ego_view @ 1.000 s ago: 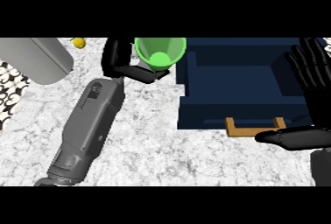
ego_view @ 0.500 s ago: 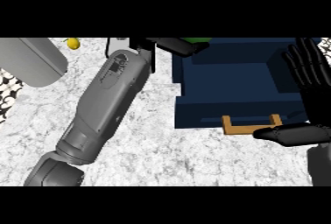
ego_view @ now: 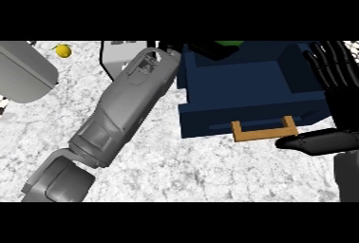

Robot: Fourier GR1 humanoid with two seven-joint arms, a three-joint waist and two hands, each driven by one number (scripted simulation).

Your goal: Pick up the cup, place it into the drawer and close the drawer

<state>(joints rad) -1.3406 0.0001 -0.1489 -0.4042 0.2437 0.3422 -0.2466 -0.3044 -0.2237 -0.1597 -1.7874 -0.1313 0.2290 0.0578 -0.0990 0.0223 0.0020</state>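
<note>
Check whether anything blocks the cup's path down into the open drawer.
Nothing visible does. The left robot hand holds the green cup over the back of the open drawer, whose blue interior shows bare.

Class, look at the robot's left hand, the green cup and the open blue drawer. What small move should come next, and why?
Probably lower the cup. The left hand holds the green cup at the open drawer's far edge, mostly out of view, so it likely needs to sink inside before release. The right hand rests open beside the drawer.

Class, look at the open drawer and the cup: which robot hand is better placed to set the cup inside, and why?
The left robot hand. It is curled round the green cup above the back of the open blue drawer. The right robot hand rests open at the drawer's right side, holding nothing.
</note>
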